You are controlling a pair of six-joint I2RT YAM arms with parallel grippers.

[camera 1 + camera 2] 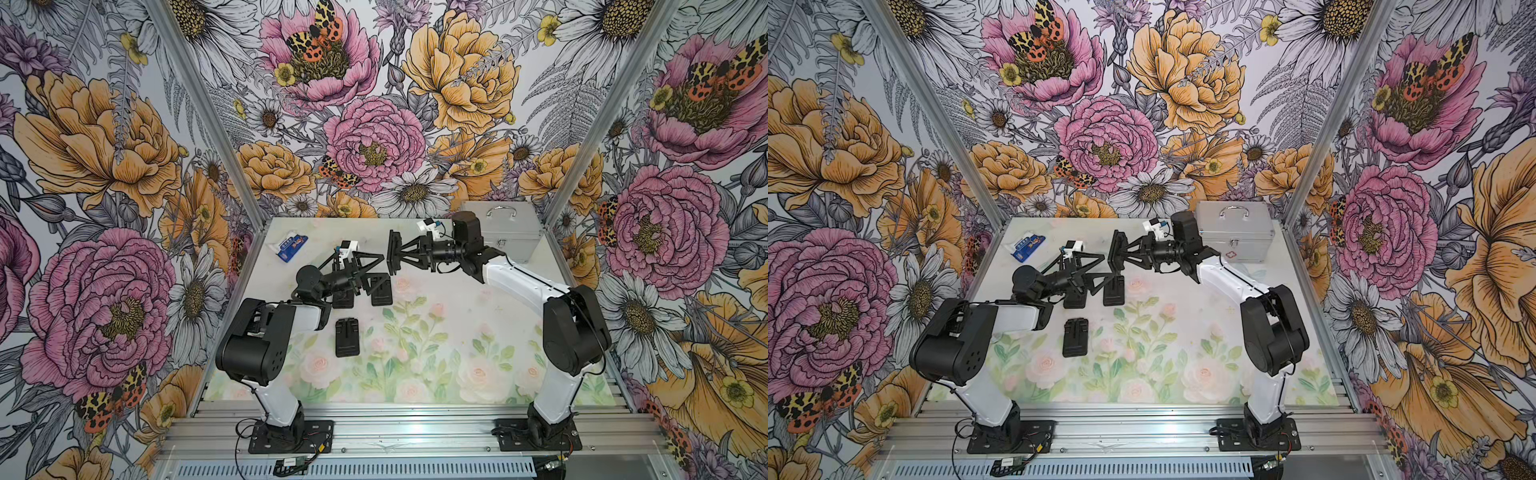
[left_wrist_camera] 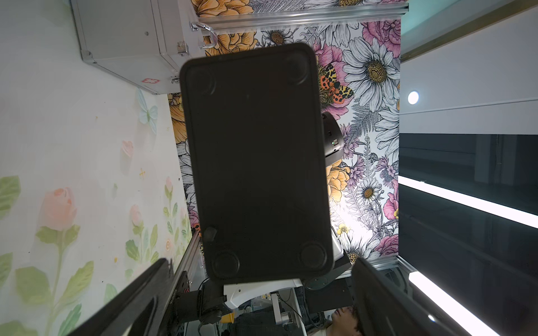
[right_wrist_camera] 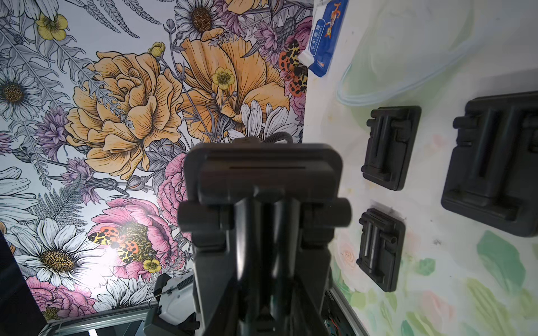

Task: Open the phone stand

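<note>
White links point(image 1: 519, 278), black joints point(image 1: 253, 349), seemingly thin cables point(image 1: 237, 436)

Matt black plastic phone stand point(image 2: 256, 163); brushed metal case point(image 1: 515, 241).

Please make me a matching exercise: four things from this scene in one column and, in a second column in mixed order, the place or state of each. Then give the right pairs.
Things:
1. left claw
2. right claw
3. silver case
4. blue packet

Place or state:
A. lies on the table, far left side
B. shut on a black phone stand, held in the air
C. open wide, holding nothing
D. stands at the far right corner of the table

Pairs: 1-C, 2-B, 3-D, 4-A.
</note>
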